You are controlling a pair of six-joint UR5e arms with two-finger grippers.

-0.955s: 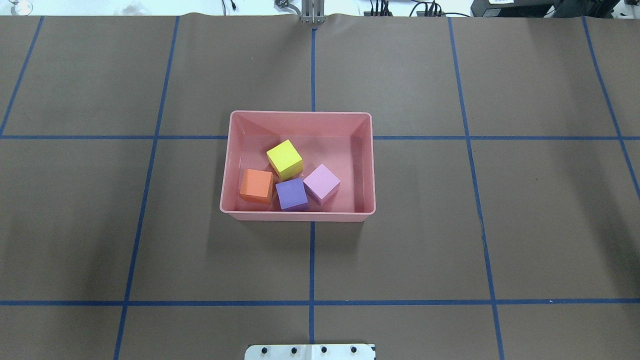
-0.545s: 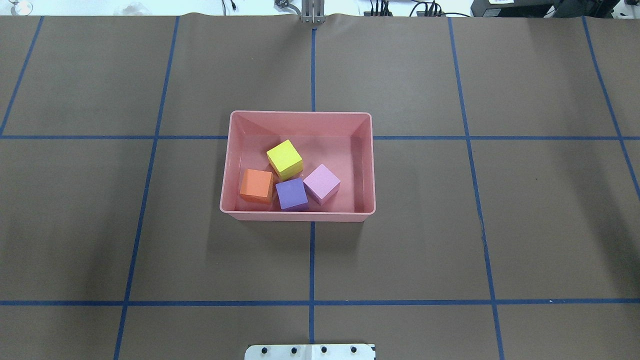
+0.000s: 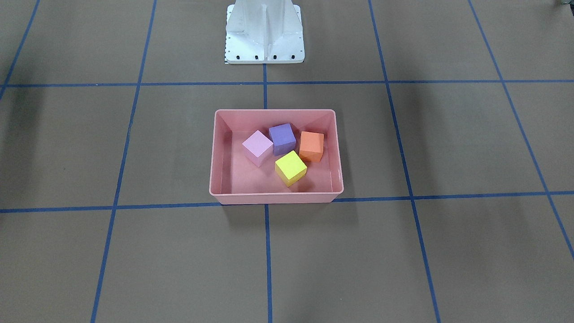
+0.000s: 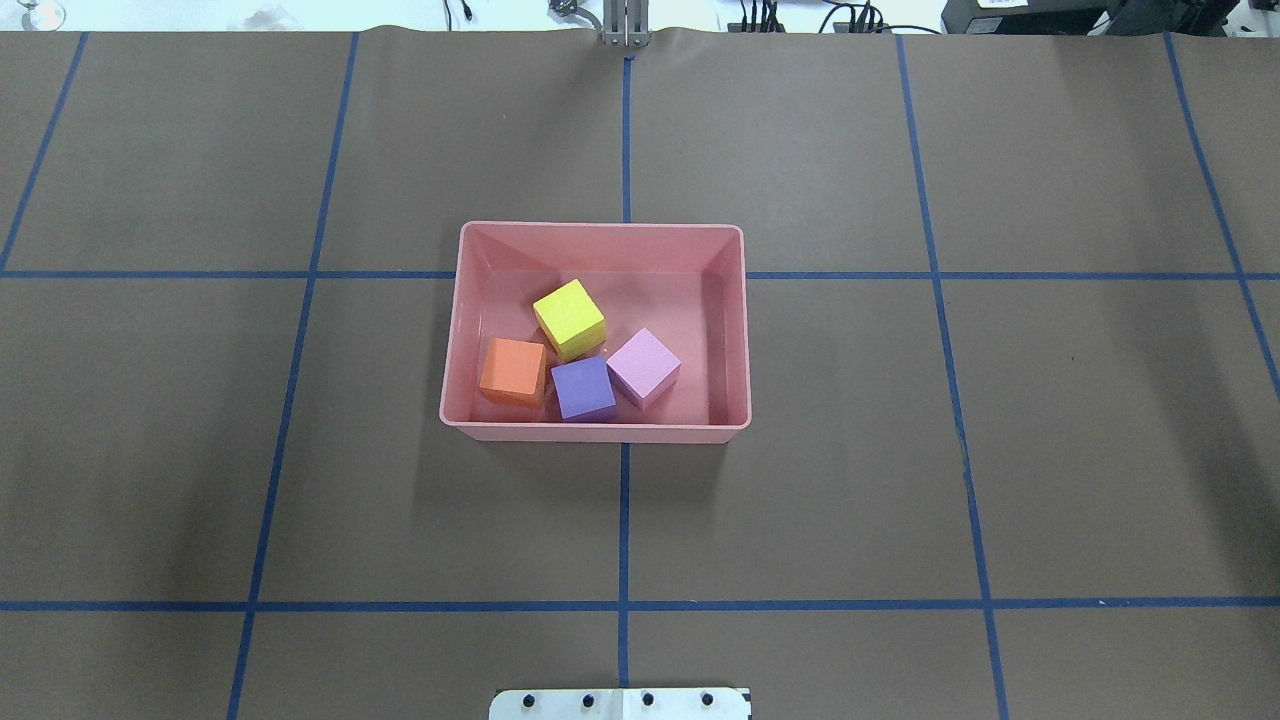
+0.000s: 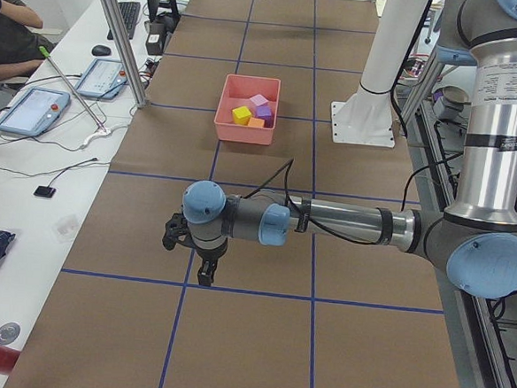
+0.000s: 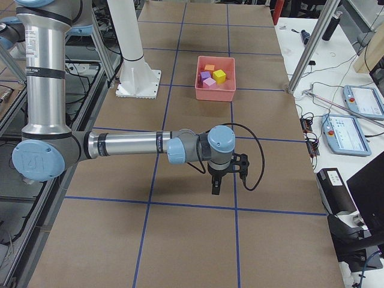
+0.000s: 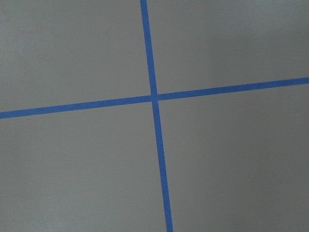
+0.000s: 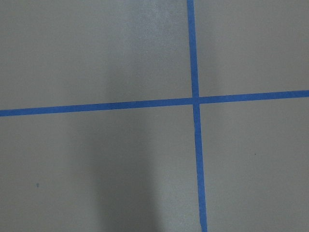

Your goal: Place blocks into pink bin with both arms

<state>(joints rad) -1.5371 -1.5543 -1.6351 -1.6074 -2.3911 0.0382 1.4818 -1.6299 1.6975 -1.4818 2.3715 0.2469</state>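
Note:
The pink bin [image 4: 600,433] stands at the table's middle and holds all the blocks: yellow [image 4: 569,317], orange [image 4: 513,369], purple [image 4: 583,387] and light pink [image 4: 643,365]. The bin also shows in the front-facing view [image 3: 273,197]. My left gripper [image 5: 206,275] shows only in the exterior left view, far from the bin, pointing down above the brown paper. My right gripper [image 6: 216,189] shows in the exterior right view and at the top edge of the exterior left view, also far from the bin. I cannot tell whether either is open or shut. Both wrist views show only brown paper and blue tape.
The white pedestal base [image 3: 264,36] stands at the robot's side of the table, behind the bin. Blue tape lines grid the brown paper. Side tables with tablets [image 5: 33,112] [image 6: 360,102] and metal posts flank the far edge. A person sits at one [image 5: 8,26].

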